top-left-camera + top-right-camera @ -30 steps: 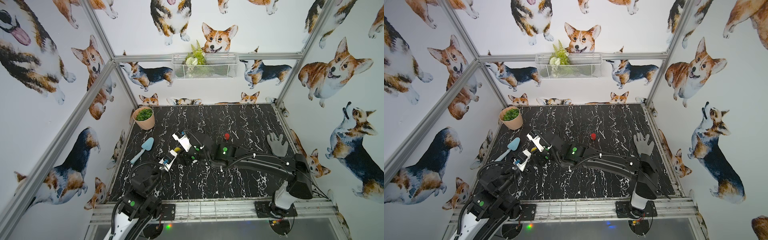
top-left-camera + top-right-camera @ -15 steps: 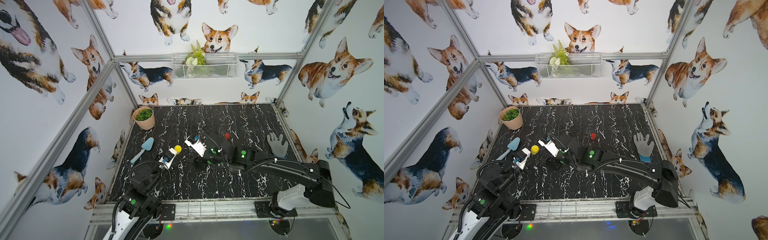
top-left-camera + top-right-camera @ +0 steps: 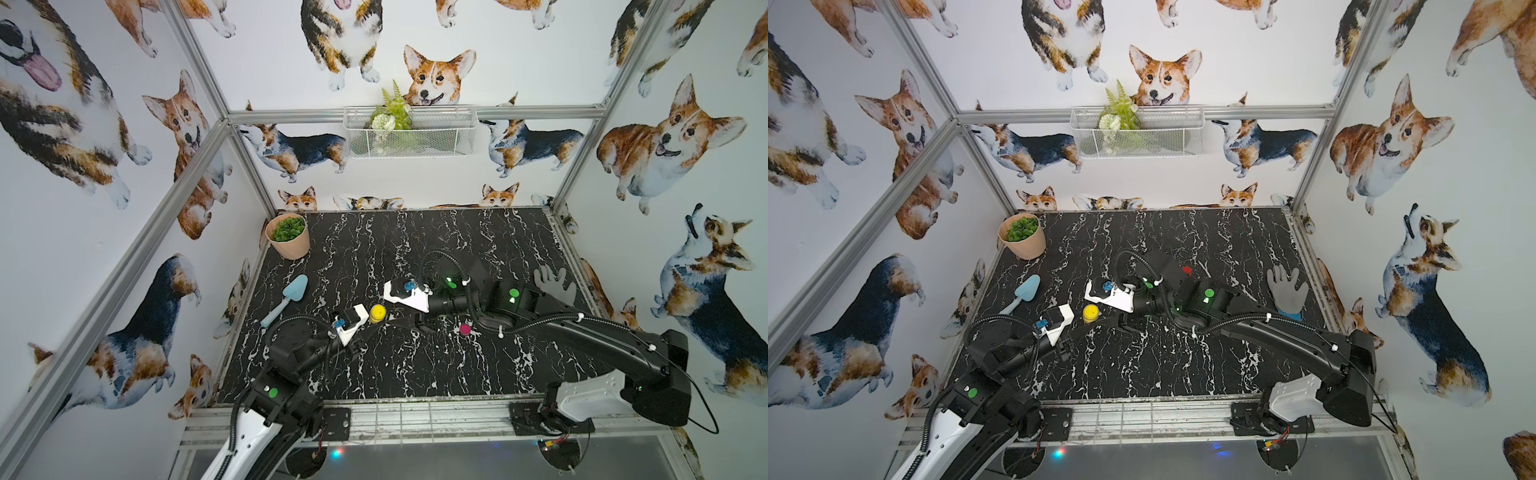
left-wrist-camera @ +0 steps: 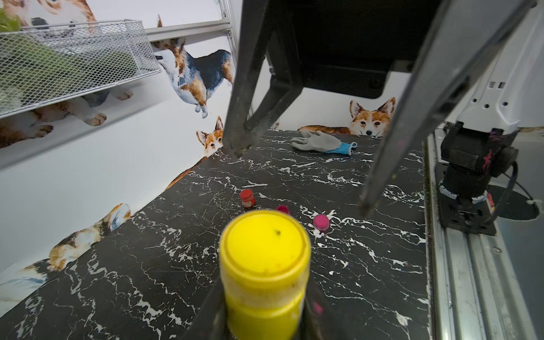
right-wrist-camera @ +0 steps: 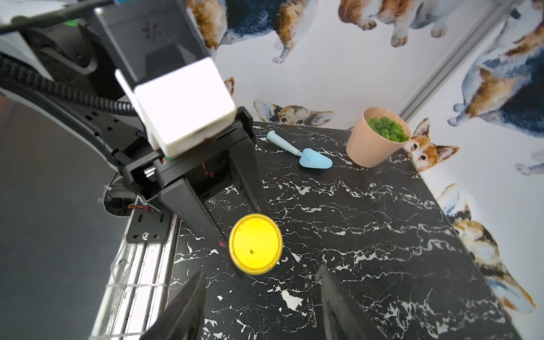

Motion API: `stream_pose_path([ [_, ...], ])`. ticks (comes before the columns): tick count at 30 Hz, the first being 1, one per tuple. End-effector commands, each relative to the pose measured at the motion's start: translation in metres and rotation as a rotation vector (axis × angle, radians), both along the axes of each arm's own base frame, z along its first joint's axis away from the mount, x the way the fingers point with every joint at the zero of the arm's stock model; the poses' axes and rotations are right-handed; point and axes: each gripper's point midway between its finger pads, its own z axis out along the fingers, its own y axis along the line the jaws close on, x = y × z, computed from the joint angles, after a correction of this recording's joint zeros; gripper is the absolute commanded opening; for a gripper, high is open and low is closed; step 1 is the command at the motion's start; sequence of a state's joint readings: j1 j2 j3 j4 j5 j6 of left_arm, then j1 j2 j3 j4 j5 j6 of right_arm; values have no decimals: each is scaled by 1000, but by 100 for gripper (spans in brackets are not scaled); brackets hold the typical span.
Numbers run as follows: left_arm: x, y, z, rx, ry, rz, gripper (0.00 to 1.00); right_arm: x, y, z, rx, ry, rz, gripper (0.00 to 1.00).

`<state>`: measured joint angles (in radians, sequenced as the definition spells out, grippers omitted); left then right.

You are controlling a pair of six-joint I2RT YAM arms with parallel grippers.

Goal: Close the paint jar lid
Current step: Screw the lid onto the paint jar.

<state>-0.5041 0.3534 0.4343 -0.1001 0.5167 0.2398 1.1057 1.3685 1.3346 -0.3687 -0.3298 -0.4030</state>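
Just backed the right gripper off the small yellow plastic paint jar, spread wide and empty now. Still pinching the jar body with the left gripper, over the left part of the black marbled tabletop. Looks capped flush with its round yellow lid, so probably done twisting.

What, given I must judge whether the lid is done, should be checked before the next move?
1. Left gripper shut on yellow plastic paint jar: ok.
2. Round yellow lid seated level on it: ok.
3. Lid screwed tight: cannot tell.
4. Right gripper open, apart from lid: ok.
5. Small pink paint jar apart from yellow jar: ok.
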Motion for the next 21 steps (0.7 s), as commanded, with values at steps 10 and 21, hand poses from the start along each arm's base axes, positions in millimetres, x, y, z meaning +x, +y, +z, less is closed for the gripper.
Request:
stream_pose_path([
  [10, -1, -1, 9, -8, -29, -11, 33, -11, 23, 3, 23, 2, 154, 46],
  [21, 1, 1, 9, -6, -36, 6, 32, -8, 29, -4, 4, 31, 141, 45],
])
